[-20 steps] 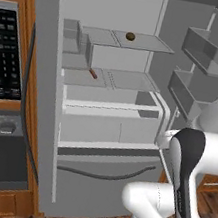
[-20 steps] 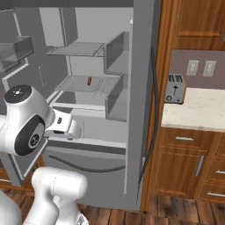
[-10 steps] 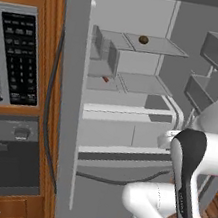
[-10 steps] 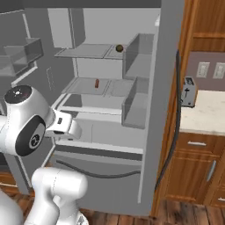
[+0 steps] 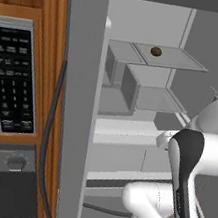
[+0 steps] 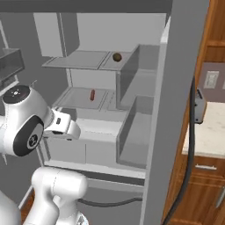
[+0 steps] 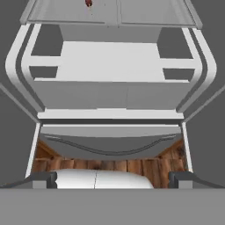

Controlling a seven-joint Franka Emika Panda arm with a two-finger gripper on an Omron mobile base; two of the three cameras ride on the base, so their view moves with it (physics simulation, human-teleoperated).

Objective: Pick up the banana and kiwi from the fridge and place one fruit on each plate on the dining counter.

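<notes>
Gripper [image 7: 112, 178] seen spread wide, nothing held, aimed low at fridge [image 6: 184, 66] drawers [image 7: 110, 94]. Beyond, small reddish item [image 6: 92, 95] noted on middle shelf. Farthest: kiwi [image 6: 117, 56] located on top shelf [image 5: 168, 55], above and well beyond gripper; upward reach judged needed.

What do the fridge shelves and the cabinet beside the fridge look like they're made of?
Shelves: seemingly translucent grey plastic or glass, smooth; the upper one carries the kiwi. Cabinet: wood or wood veneer, warm brown with visible grain, slight sheen.
</notes>
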